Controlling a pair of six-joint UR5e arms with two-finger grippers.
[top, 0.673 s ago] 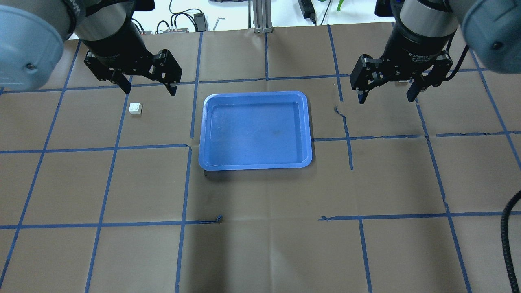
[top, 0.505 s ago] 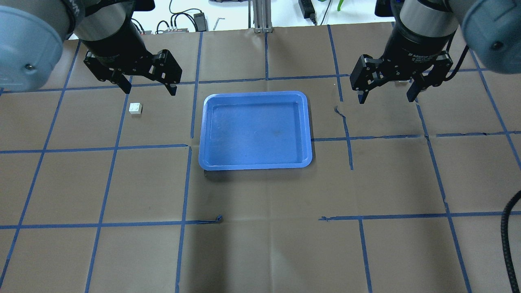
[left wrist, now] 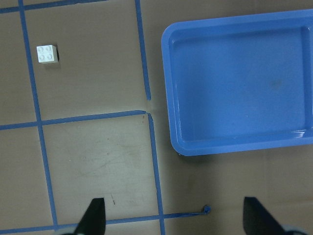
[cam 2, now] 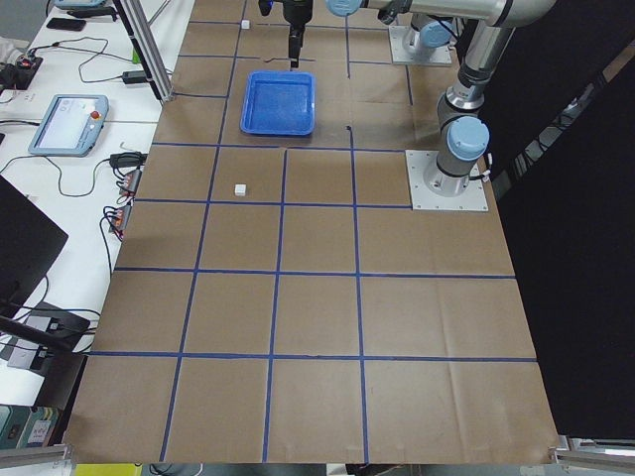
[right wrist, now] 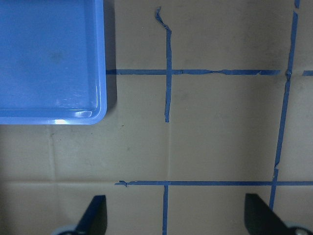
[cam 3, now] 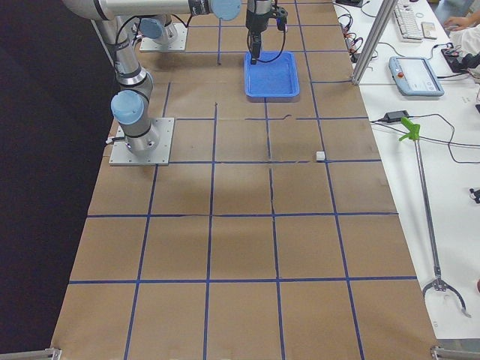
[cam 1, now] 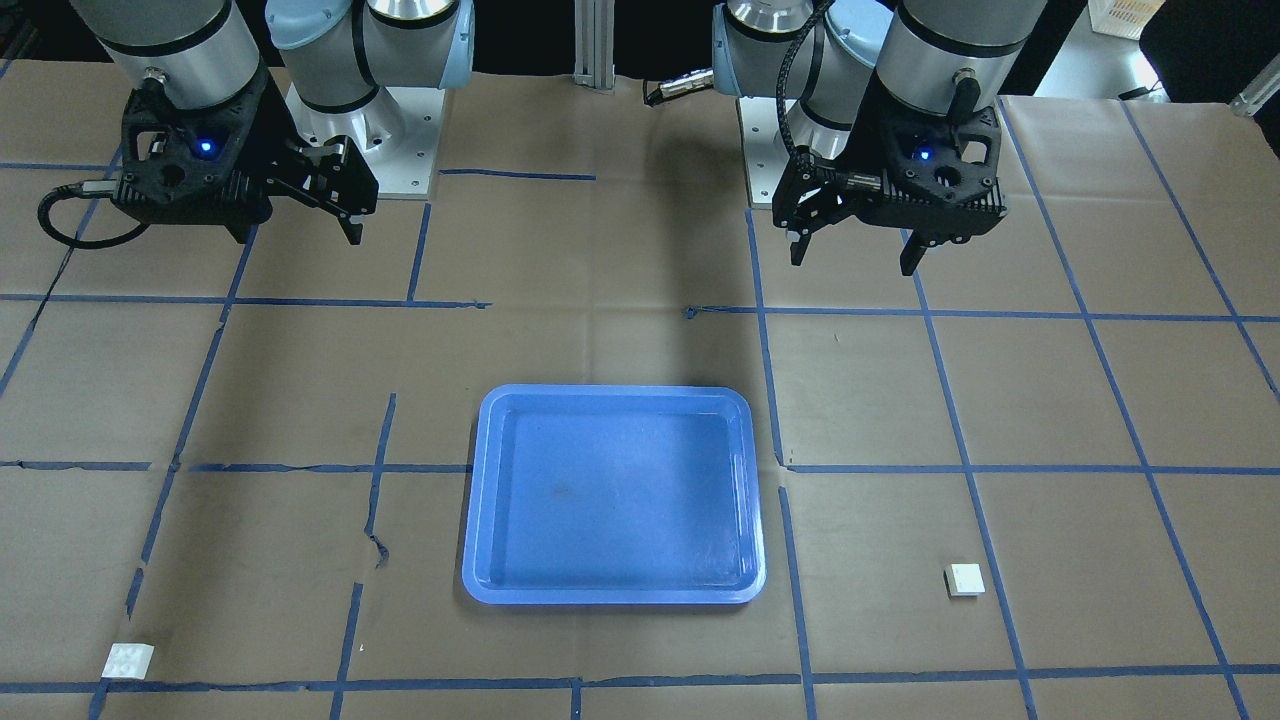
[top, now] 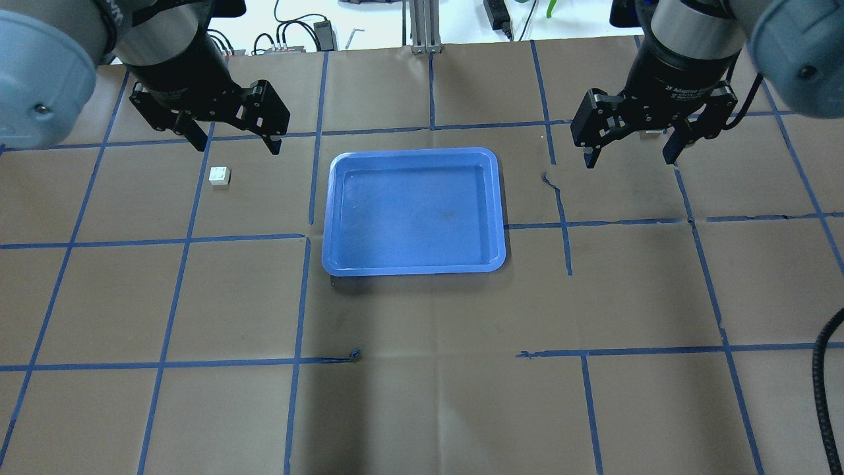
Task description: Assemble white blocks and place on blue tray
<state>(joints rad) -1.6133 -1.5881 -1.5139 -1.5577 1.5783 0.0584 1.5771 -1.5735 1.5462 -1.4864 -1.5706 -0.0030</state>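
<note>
On the brown-paper table (top: 422, 396) the blue tray (top: 414, 268) sits empty, with one white block (top: 219, 176) at its left and the other white block (cam 1: 128, 659) far to the right. My left gripper (top: 236, 144) and right gripper (top: 630, 160) hang open and empty, so I judge that grasping is the step in hand. Each one must next descend over its own block.

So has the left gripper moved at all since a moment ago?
Yes, slightly. In the overhead view the left gripper has drifted toward the view's left, away from the blue tray, with its jaws open. The white block near it lies where it was.
</note>
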